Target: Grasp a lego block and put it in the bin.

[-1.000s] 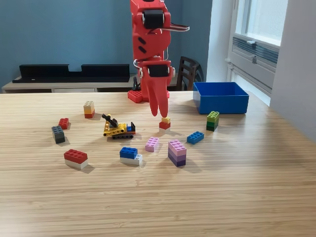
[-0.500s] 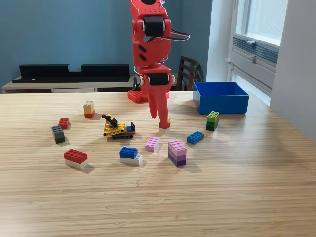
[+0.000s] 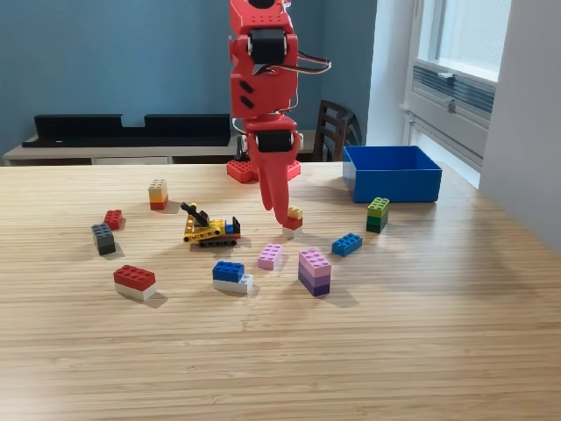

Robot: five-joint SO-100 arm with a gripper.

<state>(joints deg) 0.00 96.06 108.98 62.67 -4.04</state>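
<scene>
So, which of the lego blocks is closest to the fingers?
The small yellow-on-red block, right at the tips of the red fingers. The pink block and the blue block lie further away, nearer the camera.

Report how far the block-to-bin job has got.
Done: nothing shows inside the blue bin, though its floor is partly hidden. In hand: the red arm's hand is down at the small yellow-on-red block; it does not grip it yet. Left: lift that block, carry it to the bin on the exterior view's right, and release.
</scene>
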